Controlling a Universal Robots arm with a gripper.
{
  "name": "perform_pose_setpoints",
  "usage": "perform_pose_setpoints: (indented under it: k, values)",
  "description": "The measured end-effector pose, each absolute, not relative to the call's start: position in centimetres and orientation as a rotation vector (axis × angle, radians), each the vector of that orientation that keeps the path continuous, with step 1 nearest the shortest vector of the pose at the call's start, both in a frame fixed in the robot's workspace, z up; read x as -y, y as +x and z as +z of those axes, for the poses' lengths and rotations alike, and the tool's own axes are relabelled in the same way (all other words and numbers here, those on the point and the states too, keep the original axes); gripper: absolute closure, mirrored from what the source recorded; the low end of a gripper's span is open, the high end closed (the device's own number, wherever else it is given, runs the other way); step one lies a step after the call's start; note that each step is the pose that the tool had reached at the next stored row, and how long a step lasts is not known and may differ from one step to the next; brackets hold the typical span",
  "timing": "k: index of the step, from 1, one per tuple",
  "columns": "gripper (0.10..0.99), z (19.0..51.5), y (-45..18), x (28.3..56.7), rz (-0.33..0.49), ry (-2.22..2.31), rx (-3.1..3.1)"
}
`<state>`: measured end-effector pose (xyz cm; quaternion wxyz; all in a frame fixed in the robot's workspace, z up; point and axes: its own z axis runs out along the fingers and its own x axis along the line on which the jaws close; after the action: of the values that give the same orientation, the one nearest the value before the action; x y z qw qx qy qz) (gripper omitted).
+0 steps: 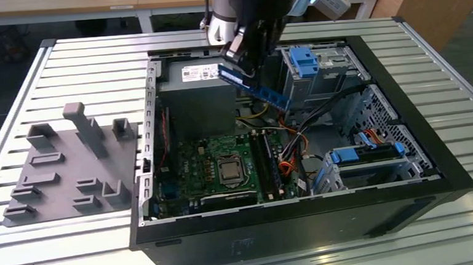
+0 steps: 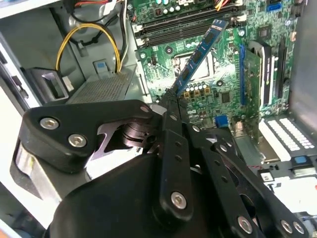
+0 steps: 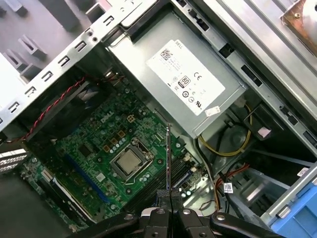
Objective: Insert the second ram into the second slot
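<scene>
Gripper (image 2: pixel 174 101) pinched narrow near the middle of the second ram (image 2: pixel 200 52); stick tilted in the air over the open case, well above the memory slots (image 1: pixel 269 161); my judgement: you should level it and line it along the slot before pressing; loose cables (image 1: pixel 302 131) crowd the slots on the exterior view's right; power supply (image 1: pixel 197 101) at the board's far side.

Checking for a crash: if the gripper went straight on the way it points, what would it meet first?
Its held second ram leads the gripper, so that would likely touch the motherboard at the memory slots beside the processor socket; depth is unclear.
</scene>
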<state>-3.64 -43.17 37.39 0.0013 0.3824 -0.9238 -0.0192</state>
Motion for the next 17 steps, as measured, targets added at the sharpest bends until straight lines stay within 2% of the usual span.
perform_pose_setpoints:
  k: [17]
  values:
    - [0.969,37.29,-3.64,43.89,-0.058,0.977,2.985]
